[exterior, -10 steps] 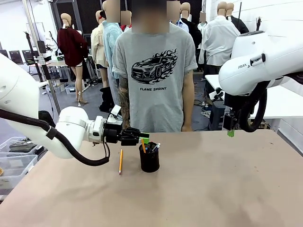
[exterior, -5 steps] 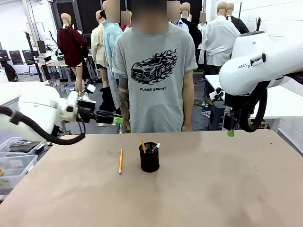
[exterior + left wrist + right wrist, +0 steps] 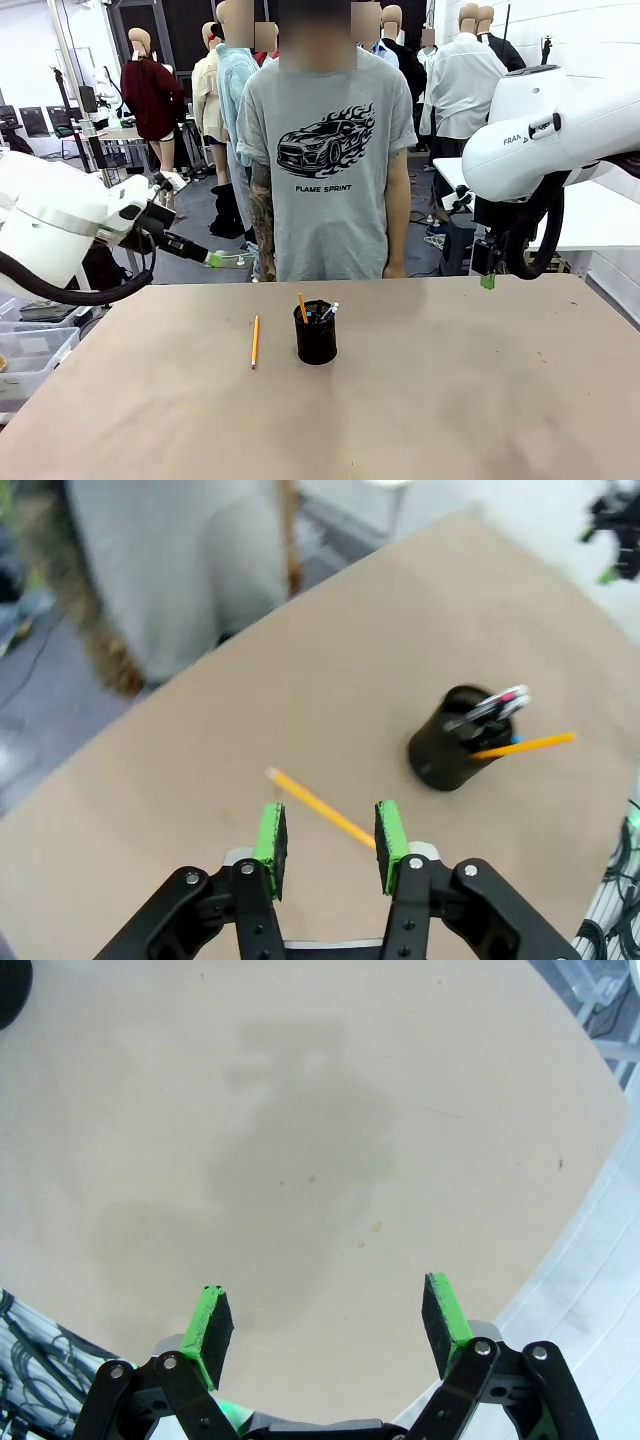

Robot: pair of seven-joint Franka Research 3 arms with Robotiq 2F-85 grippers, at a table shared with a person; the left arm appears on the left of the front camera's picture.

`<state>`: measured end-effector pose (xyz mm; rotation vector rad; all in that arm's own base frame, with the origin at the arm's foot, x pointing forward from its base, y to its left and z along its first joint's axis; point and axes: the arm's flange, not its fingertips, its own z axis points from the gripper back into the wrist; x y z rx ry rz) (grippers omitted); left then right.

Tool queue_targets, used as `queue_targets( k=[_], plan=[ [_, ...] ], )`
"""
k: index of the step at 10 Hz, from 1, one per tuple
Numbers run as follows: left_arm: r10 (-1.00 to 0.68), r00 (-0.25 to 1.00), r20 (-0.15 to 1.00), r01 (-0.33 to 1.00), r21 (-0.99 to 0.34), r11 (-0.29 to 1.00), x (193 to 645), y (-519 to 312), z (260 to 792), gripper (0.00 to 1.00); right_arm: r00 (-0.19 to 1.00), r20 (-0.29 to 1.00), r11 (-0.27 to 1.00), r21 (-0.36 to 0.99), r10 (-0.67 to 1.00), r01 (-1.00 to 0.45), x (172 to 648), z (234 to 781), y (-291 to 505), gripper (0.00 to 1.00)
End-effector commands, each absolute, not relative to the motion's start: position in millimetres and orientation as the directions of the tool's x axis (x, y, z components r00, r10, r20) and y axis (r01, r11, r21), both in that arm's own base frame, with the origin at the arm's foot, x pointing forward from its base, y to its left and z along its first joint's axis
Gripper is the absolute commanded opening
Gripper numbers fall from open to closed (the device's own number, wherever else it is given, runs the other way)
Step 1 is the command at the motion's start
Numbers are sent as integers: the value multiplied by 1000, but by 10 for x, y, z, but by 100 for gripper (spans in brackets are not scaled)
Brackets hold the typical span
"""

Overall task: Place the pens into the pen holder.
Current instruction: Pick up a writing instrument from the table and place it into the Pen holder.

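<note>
Front view, tan table (image 3: 450, 400), black mesh pen holder (image 3: 316, 342) upright near its middle, pens (image 3: 302, 306) leaning out, yellow-orange pencil (image 3: 255, 341) flat just left, long axis running robot to person, left gripper (image 3: 213, 260) partly apart, empty, right gripper (image 3: 487, 281) wide apart, empty.

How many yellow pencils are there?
2. One yellow pencil lies on the table left of the pen holder; the other pencil stands inside it. More could hide in there.

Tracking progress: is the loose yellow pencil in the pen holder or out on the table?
Out. The yellow pencil lies flat on the table, apart from the pen holder, which holds other pens.
</note>
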<state>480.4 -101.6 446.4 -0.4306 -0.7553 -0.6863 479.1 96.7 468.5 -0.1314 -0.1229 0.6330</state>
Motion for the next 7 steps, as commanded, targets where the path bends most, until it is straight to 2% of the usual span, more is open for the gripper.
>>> queue_targets(
  k=[1,5,6,7],
  plan=[
    [-404,699,590,607,-190,772,4829,-1181,4495,48,803,73,802,-162,591,-575,4788,4684,969,94],
    [-478,768,426,573,-123,810,4870,-1536,4467,48,803,73,802,-162,591,-575,4788,4684,969,94],
    [-501,779,378,575,-110,811,4868,-1685,4442,68,803,73,802,-162,591,-575,4788,4684,969,94],
    [-493,795,352,555,-96,826,4869,-1814,4438,73,803,73,802,-162,591,-575,4788,4684,969,94]
  ],
)
